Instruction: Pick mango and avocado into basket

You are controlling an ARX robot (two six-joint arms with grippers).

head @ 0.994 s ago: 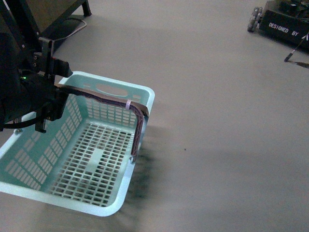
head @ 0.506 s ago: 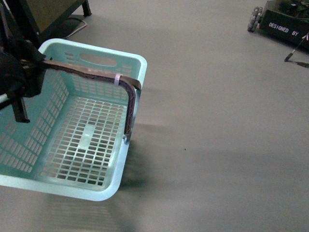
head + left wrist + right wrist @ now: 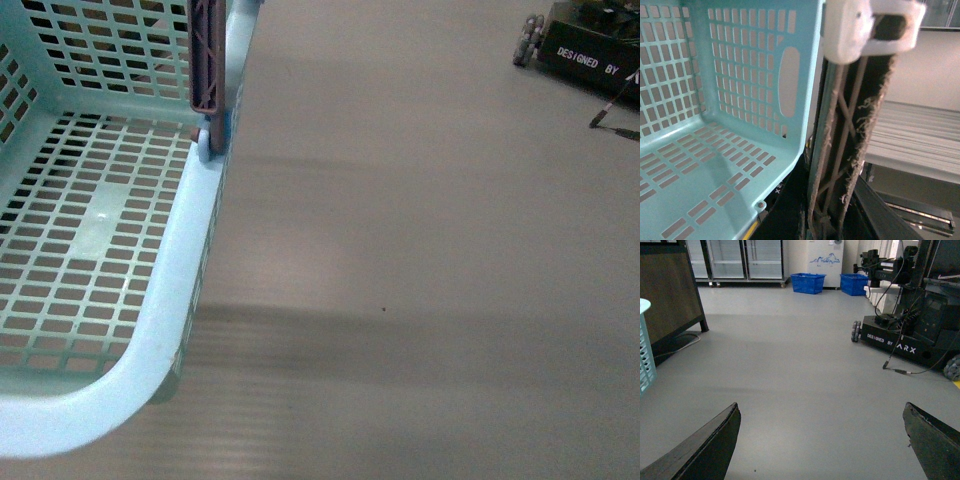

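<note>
Basket (image 3: 170,300), handle (image 3: 837,150) in left gripper (image 3: 875,30)

The basket (image 3: 150,330) runs off the front view's left and top edges, and its handle (image 3: 208,60) off the top. The left tool (image 3: 872,27) is cropped, so its grip is unclear. The right tool's (image 3: 820,410) fingers (image 3: 705,450) are cut off below.
</note>
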